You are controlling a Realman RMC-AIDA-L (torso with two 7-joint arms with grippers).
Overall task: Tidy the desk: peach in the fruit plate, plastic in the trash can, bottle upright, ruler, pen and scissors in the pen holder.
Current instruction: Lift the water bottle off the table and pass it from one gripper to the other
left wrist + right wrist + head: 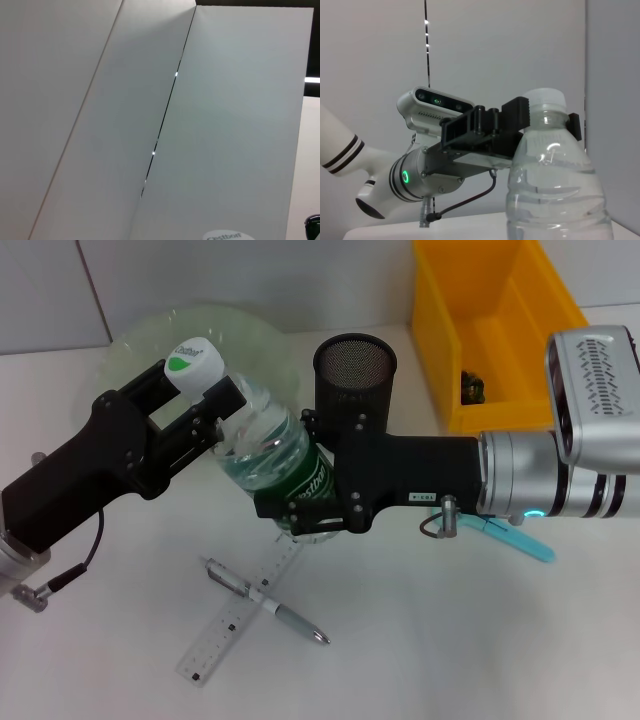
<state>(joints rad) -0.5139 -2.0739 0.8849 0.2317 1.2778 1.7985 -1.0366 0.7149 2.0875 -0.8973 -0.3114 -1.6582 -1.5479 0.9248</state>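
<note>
Both grippers, left (215, 410) and right (300, 510), clamp bottle (265, 445).

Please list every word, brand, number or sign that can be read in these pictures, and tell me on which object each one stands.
"C'estbon": on the bottle cap, also partly seen in the left wrist view; small, so uncertain.
Bottle label: white script, partly readable as "estbon".
Right pincer: small white sticker, too small to read.
Ruler: marks too small to read.
</note>
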